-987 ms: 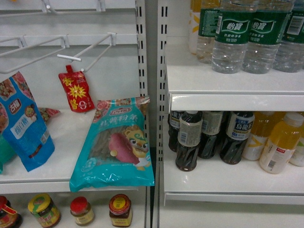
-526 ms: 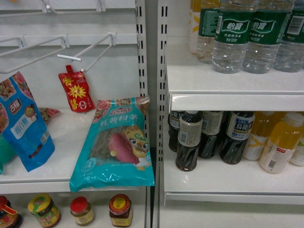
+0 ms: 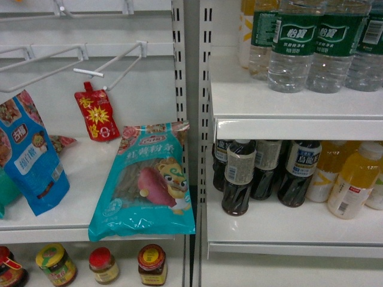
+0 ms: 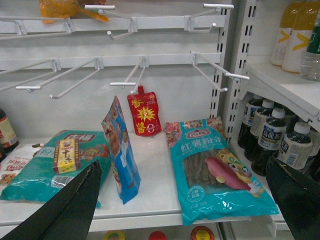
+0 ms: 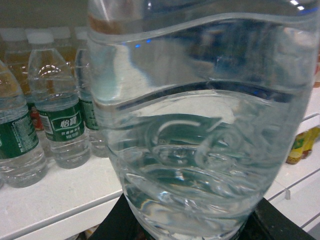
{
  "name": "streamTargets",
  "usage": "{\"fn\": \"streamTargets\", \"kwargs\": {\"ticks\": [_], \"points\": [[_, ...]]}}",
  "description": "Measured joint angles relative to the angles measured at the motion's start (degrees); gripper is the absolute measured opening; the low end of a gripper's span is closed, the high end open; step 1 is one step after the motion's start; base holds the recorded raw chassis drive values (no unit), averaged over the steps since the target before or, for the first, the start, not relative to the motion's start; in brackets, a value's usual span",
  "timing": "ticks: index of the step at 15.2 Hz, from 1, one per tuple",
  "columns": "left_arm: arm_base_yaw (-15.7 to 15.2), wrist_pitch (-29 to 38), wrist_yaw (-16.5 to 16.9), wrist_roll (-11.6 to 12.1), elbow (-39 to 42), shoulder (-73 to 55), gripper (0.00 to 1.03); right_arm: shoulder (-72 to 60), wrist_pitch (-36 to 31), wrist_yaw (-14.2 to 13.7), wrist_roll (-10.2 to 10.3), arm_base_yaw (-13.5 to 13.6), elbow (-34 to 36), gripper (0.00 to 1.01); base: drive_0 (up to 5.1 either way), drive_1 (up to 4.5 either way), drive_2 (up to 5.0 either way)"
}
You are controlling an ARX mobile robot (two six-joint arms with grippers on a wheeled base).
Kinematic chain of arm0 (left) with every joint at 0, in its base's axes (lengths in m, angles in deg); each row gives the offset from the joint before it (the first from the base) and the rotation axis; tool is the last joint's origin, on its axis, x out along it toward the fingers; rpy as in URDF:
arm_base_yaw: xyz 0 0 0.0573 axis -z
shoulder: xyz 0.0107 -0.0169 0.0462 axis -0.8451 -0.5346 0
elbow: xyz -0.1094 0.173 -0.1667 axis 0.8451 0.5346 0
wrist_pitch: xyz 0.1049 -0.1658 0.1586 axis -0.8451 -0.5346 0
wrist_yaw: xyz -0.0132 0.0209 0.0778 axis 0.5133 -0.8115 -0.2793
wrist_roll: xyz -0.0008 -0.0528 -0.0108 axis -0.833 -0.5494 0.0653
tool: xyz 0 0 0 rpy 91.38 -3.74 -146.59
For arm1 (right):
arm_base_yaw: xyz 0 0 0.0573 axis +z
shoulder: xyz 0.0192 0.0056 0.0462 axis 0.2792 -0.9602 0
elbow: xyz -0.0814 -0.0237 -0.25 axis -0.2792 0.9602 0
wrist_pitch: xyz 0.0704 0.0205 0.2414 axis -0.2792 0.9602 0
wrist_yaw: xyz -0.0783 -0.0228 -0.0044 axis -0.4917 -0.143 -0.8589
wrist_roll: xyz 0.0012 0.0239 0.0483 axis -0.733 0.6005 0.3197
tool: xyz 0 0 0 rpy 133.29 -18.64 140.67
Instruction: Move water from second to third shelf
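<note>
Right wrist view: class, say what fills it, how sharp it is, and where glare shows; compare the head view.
Right wrist view: a clear water bottle fills the frame, close and soft, refracting the shelf behind, with small blue glints near its top. Head view: evenly lit and sharper, with highlights on the green-labelled bottles.

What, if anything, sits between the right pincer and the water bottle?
Nothing visible: in the right wrist view the water bottle fills the frame, its base between the dark pincer fingers. Other water bottles stand apart on the shelf.
</note>
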Motion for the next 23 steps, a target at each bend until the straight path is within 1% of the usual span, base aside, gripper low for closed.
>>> {"fn": "streamTargets", "kwargs": {"ticks": [2, 3, 4, 5, 6, 7, 8, 9, 10, 11, 12, 13, 15, 18, 23], "points": [[0.00, 0.02, 0.02, 0.00, -0.02, 0.00, 0.98, -7.72, 1.29, 8.68, 0.83, -5.81, -5.75, 0.36, 0.0, 0.00, 0.0], [0.00, 0.02, 0.02, 0.00, 0.00, 0.00, 0.98, -11.21, 1.70, 12.79, 1.29, -8.13, -8.41, 0.36, 0.0, 0.00, 0.0], [0.00, 0.02, 0.00, 0.00, 0.00, 0.00, 0.98, -13.97, 2.51, 15.91, 1.51, -9.46, -10.69, 0.36, 0.0, 0.00, 0.0], [0.00, 0.02, 0.02, 0.00, 0.00, 0.00, 0.98, -17.68, 4.57, 20.76, 1.66, -10.78, -14.23, 0.36, 0.0, 0.00, 0.0], [0.00, 0.02, 0.02, 0.00, 0.00, 0.00, 0.98, -21.05, 6.12, 25.31, 1.84, -11.21, -17.18, 0.36, 0.0, 0.00, 0.0], [0.00, 0.02, 0.02, 0.00, 0.00, 0.00, 0.98, -22.97, 7.28, 28.04, 1.90, -11.26, -18.91, 0.36, 0.0, 0.00, 0.0], [0.00, 0.02, 0.00, 0.00, 0.00, 0.00, 0.98, -26.32, 8.98, 33.18, 1.92, -11.45, -21.49, 0.36, 0.0, 0.00, 0.0], [0.00, 0.02, 0.00, 0.00, -0.02, 0.00, 0.98, -32.74, 10.75, 36.70, 1.18, -10.32, -26.49, 0.36, 0.0, 0.00, 0.0], [0.00, 0.02, 0.02, 0.00, 0.00, 0.00, 0.98, -39.34, 12.17, 38.99, 1.09, -10.29, -32.13, 0.36, 0.0, 0.00, 0.0], [0.00, 0.02, 0.02, 0.00, 0.00, 0.00, 0.98, -43.85, 12.46, 39.71, 1.11, -10.29, -37.38, 0.36, 0.0, 0.00, 0.0], [0.00, 0.02, 0.02, 0.00, 0.00, 0.00, 0.98, -47.12, 12.48, 40.72, 1.42, -9.64, -40.06, 0.36, 0.0, 0.00, 0.0], [0.00, 0.02, 0.02, 0.00, 0.00, 0.00, 0.98, -48.70, 13.46, 41.29, 1.27, -9.20, -40.70, 0.36, 0.0, 0.00, 0.0], [0.00, 0.02, 0.02, 0.00, 0.00, 0.00, 0.98, -49.48, 13.35, 41.53, 1.07, -9.18, -41.51, 0.36, 0.0, 0.00, 0.0], [0.00, 0.02, 0.02, 0.00, -0.02, 0.00, 0.98, -51.06, 11.87, 41.48, 1.07, -9.18, -42.12, 0.36, 0.0, 0.00, 0.0], [0.00, 0.02, 0.02, 0.00, 0.00, 0.00, 0.98, -51.36, 11.23, 41.46, 1.09, -9.18, -42.29, 0.36, 0.0, 0.00, 0.0]]}}
